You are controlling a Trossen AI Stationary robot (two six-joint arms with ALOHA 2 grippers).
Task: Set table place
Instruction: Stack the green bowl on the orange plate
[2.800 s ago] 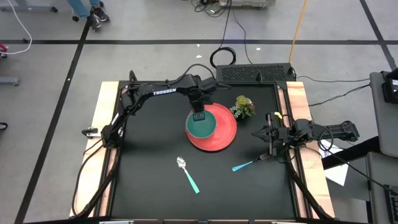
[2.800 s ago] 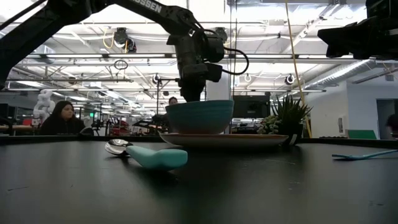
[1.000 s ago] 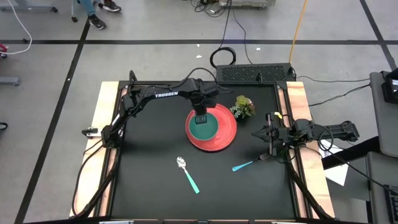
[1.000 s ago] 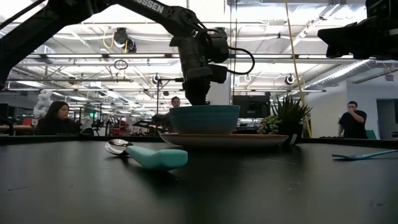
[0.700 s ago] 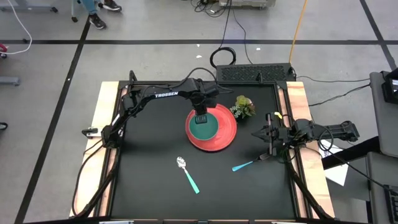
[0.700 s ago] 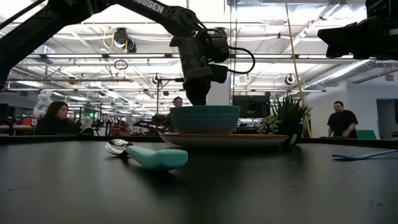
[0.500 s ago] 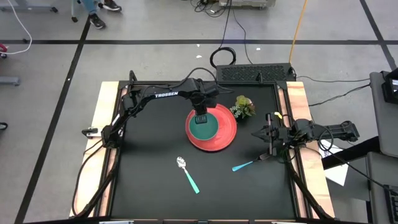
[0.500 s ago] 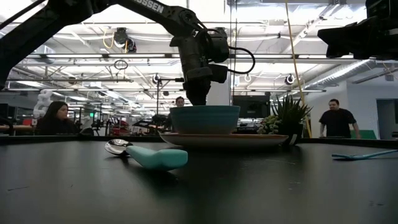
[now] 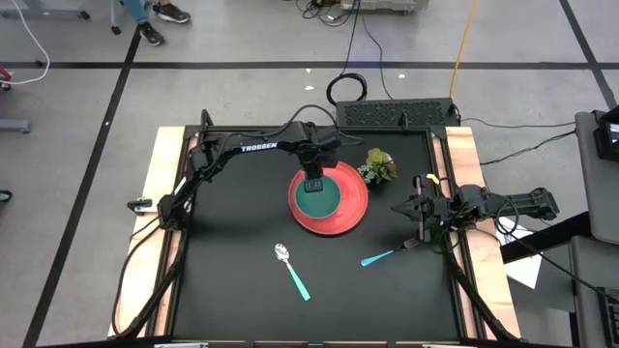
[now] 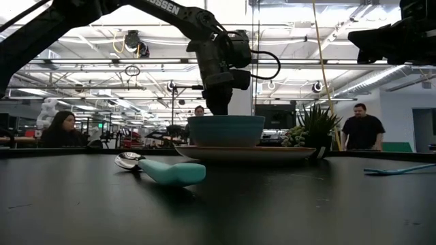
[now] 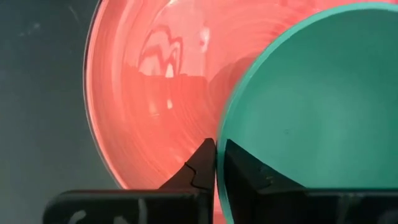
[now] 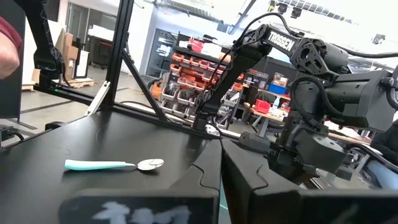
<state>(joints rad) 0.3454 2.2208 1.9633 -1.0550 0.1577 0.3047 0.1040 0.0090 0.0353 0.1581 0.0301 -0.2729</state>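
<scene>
The flat red plate point(image 9: 346, 215) lies on the black table point(image 9: 232, 242), right of centre. The teal bowl point(image 9: 316, 200) sits on the plate's left part; it also shows in the low view point(image 10: 226, 131) and the left wrist view point(image 11: 311, 106). My left gripper point(image 9: 311, 183) stands above the bowl's far rim, shut on it. My right gripper point(image 9: 397, 207) is shut and empty, hovering near the table's right edge. It touches nothing. My left gripper pinches the teal bowl's rim point(image 11: 216, 149) at the bowl's far side. One finger point(image 11: 245, 171) is inside the bowl and the other point(image 11: 200, 168) is outside, over the plate. The fingers point down from above. The bowl stands upright with its base on the plate.
A teal-handled spoon point(image 9: 291, 270) lies near the table's front centre. A teal fork point(image 9: 383, 256) lies front right, below my right gripper. A small potted plant point(image 9: 379, 166) stands just behind the plate's right side. Pale wooden strips point(image 9: 160, 193) edge the table's short sides.
Since the earliest frames my left gripper has shifted the bowl a little toward the table's right and lowered it onto the plate. Over the last second both arms and the bowl have kept still.
</scene>
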